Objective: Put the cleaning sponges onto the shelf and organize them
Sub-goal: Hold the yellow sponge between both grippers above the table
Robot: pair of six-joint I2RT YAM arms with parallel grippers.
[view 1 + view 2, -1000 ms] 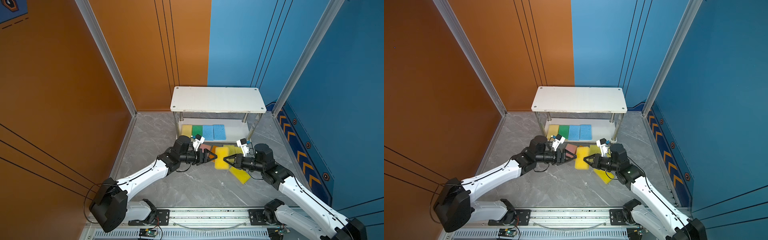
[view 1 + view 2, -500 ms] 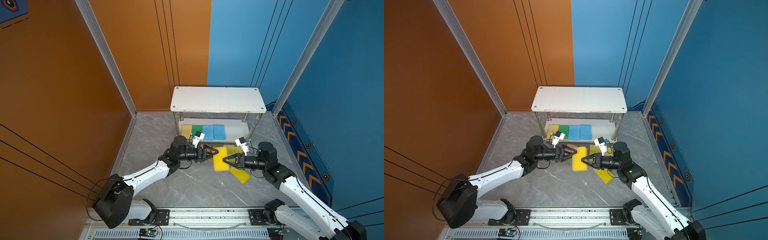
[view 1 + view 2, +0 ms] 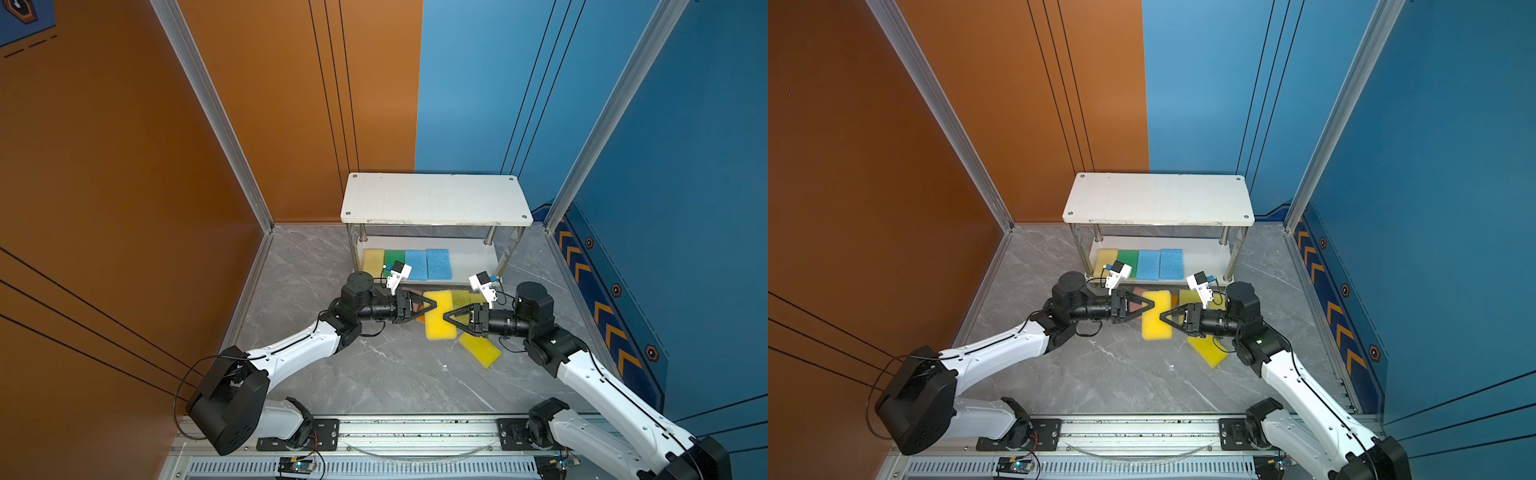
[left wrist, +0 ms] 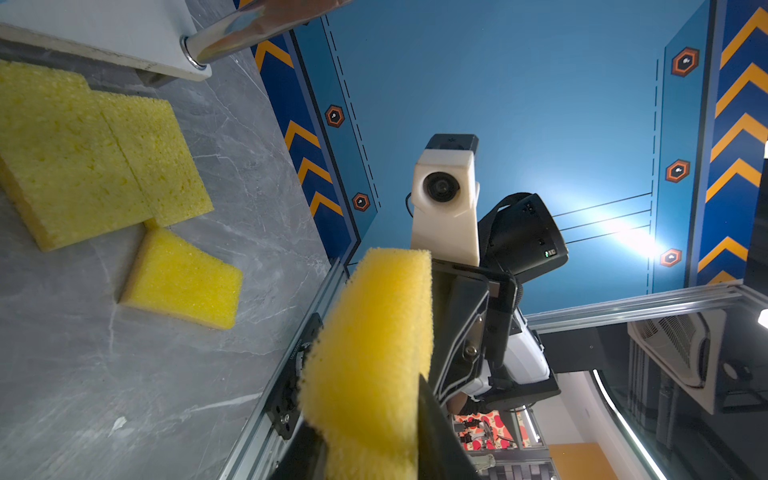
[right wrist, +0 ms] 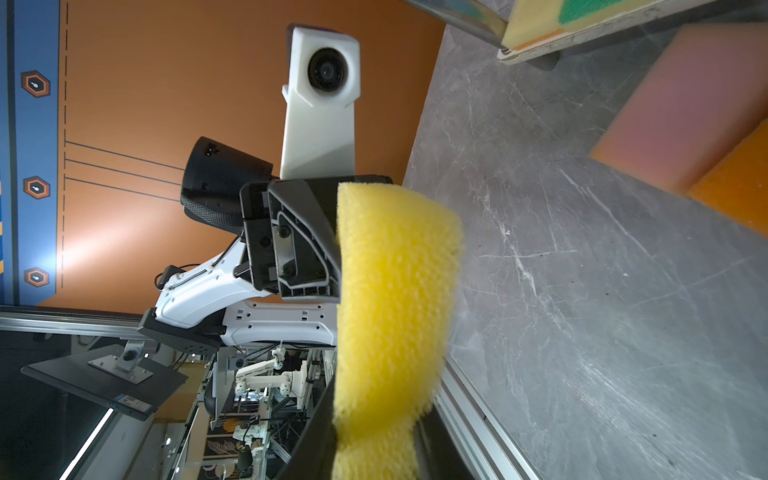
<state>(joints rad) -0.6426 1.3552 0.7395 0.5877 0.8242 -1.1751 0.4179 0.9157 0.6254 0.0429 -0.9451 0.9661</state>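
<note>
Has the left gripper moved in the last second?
Yes. The left gripper has risen slightly and closed on the yellow sponge.

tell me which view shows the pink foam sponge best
The right wrist view: the pink rectangular foam sponge shows large beside an orange foam sponge. Both top views show only a sliver under the left pincer. The left wrist view misses it.

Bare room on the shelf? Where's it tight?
Free: whole white top board; white lower board from light blue foam sponges to right metal posts. Crowded: grey floor before it, left claw and right claw at a bright yellow foam sponge over loose sponges.
</note>
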